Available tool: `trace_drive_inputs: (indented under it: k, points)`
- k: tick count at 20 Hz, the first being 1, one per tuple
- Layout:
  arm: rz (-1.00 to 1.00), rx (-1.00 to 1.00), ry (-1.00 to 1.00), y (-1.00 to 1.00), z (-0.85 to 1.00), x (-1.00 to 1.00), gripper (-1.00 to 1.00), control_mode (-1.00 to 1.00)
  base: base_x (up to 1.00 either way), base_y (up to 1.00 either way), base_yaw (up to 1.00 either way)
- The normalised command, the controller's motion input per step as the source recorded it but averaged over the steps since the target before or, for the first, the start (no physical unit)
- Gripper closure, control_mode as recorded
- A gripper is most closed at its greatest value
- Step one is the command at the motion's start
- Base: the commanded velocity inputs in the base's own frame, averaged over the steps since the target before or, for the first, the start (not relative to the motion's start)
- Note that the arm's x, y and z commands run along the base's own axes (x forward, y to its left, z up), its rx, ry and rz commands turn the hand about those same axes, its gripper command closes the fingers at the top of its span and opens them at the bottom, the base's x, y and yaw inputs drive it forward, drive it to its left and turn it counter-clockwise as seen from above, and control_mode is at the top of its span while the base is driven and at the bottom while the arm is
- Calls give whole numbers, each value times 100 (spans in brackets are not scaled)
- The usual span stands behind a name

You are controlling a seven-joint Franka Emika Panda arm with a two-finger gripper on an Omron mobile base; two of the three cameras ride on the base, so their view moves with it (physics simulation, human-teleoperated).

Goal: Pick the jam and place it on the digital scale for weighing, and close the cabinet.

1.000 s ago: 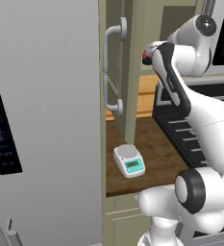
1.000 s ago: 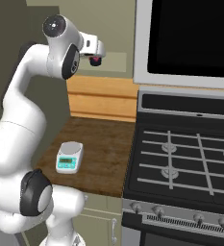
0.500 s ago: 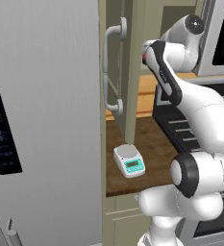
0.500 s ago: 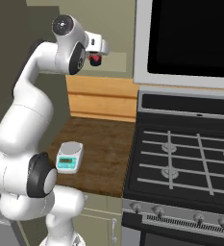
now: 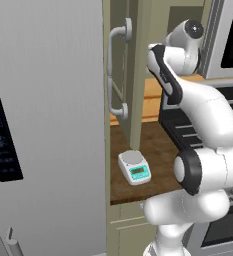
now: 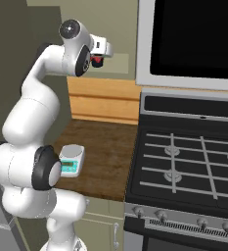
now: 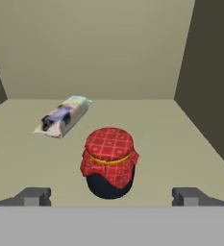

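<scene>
Left base view shows the cabinet (image 5: 122,75) door swung open, seen nearly edge-on, with its curved light-grey bar handle (image 5: 114,75) facing the grey fridge (image 5: 43,125) that takes up the left side. Below the door, the digital scale (image 5: 134,167) sits on the brown wooden counter (image 5: 153,150), its round plate bare and its teal display toward the front edge. The white arm rises from the lower right and bends up toward the cabinet opening. Right base view has the arm climbing from the lower left, its wrist turned toward the cabinet; the gripper (image 6: 98,60) reaches in at shelf height, and a bit of red from the jam (image 6: 97,61) peeks out just by it. The scale (image 6: 71,160) rests on the counter (image 6: 105,157) well below, partly behind the arm's elbow, and the black stove (image 6: 189,166) with its grates stands just beside the counter on the right. Hand view looks into the beige cabinet interior: the jam (image 7: 109,162) stands upright on the shelf, its red checked cloth top tied with a gold band over a dark body, centred between the two fingertips (image 7: 32,196), which stand wide apart on either side and touch nothing. Behind and left of the jar lies a small flat packet (image 7: 63,116), apart from it.
</scene>
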Motion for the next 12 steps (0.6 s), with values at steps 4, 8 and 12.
trace_drive_inputs:
  k: [4,8,12]
  points:
    - [0,0,0,0,-4,34,-100,-100,0,0,0]
    - [0,0,0,0,-5,31,-100,-100,0,0,0]
    - [0,0,0,0,-3,24,-100,-100,0,0,0]
